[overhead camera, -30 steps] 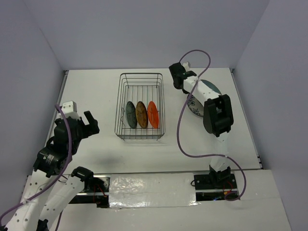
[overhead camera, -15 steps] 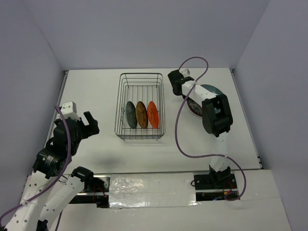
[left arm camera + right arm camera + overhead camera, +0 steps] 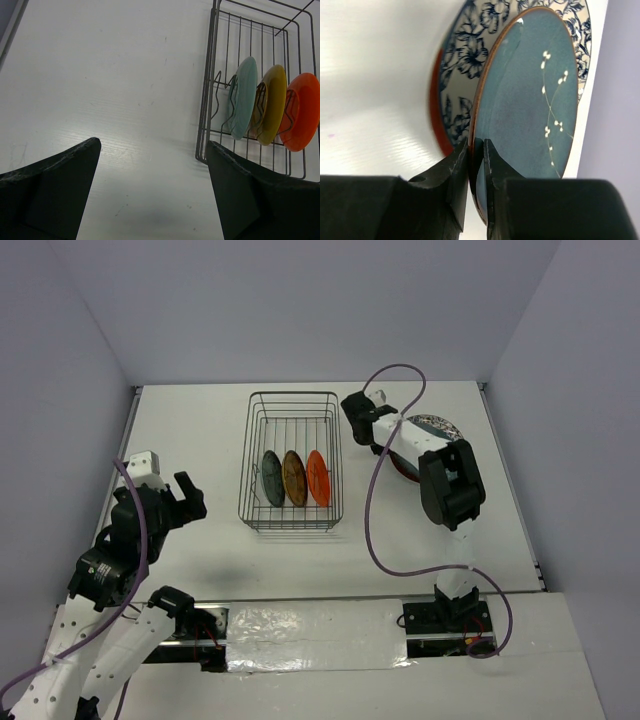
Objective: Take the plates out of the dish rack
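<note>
The dish rack (image 3: 246,462) stands at the table's middle and holds three upright plates: a teal one (image 3: 271,478), a yellow-brown one (image 3: 294,478) and an orange one (image 3: 318,477). They also show in the left wrist view: teal (image 3: 243,97), yellow-brown (image 3: 272,102), orange (image 3: 301,110). My right gripper (image 3: 476,145) is shut on the rim of a teal plate with an orange rim (image 3: 530,110). It holds that plate tilted just over a white flowered plate on a red plate (image 3: 465,65) lying right of the rack (image 3: 440,427). My left gripper (image 3: 153,145) is open and empty, left of the rack.
The table's right edge and the wall run close behind the three plates (image 3: 620,100). The rack's near left corner (image 3: 202,157) lies just ahead of my left gripper's right finger. The right arm's purple cable (image 3: 372,510) loops over the table between rack and arm.
My right gripper has shifted left and lowered the teal orange-rimmed plate, which now lies flatter over the white plate. The left arm has not moved.
</note>
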`<action>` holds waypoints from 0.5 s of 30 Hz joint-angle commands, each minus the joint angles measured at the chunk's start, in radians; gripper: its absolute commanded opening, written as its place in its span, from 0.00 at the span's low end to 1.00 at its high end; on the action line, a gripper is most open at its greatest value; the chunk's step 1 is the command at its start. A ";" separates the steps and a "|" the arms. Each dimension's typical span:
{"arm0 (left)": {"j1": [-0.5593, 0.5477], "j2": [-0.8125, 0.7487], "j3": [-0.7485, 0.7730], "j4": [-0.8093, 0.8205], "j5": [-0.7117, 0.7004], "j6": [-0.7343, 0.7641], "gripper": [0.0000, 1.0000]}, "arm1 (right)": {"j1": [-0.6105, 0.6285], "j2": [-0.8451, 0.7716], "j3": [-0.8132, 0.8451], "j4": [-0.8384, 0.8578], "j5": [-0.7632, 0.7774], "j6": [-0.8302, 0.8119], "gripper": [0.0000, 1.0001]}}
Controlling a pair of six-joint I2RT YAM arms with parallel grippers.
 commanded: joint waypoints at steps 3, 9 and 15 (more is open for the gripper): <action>-0.007 -0.010 0.004 0.040 0.000 -0.004 0.99 | 0.015 -0.032 0.069 -0.002 -0.009 0.053 0.29; -0.011 -0.015 0.001 0.040 -0.001 -0.004 1.00 | 0.014 0.041 0.105 -0.019 0.054 0.028 0.31; -0.014 -0.012 0.003 0.039 -0.001 -0.006 0.99 | -0.003 0.064 0.118 -0.017 0.056 0.011 0.35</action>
